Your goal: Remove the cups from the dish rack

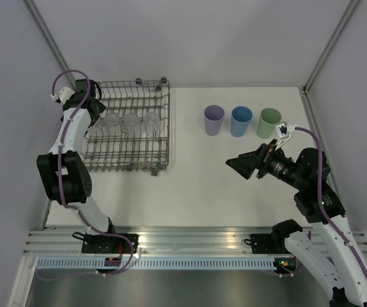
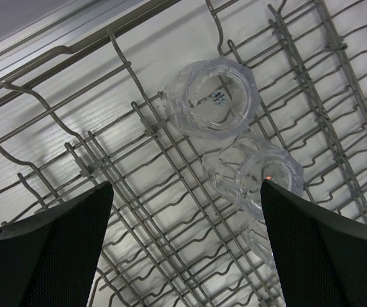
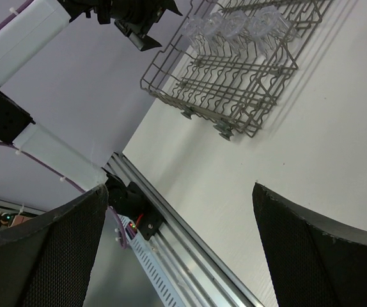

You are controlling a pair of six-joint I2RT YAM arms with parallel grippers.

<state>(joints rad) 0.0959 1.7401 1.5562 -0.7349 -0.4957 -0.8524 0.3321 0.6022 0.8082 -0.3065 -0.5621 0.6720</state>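
The grey wire dish rack (image 1: 129,157) stands at the table's left. A row of clear cups (image 1: 131,121) lies inside it. In the left wrist view two clear cups (image 2: 210,97) (image 2: 258,174) rest on the prongs, and a third is partly hidden behind the right finger (image 2: 324,249). My left gripper (image 1: 96,110) is open and empty over the rack's far left part, just left of the row. The lilac (image 1: 213,119), blue (image 1: 241,121) and green (image 1: 268,123) cups stand upright on the table at the right. My right gripper (image 1: 240,165) is open and empty, below them.
The rack (image 3: 234,70) and its clear cups (image 3: 231,25) also show in the right wrist view, with the left arm (image 3: 132,16) above them. An aluminium rail (image 1: 190,240) runs along the near edge. Grey walls close in the left, far and right sides.
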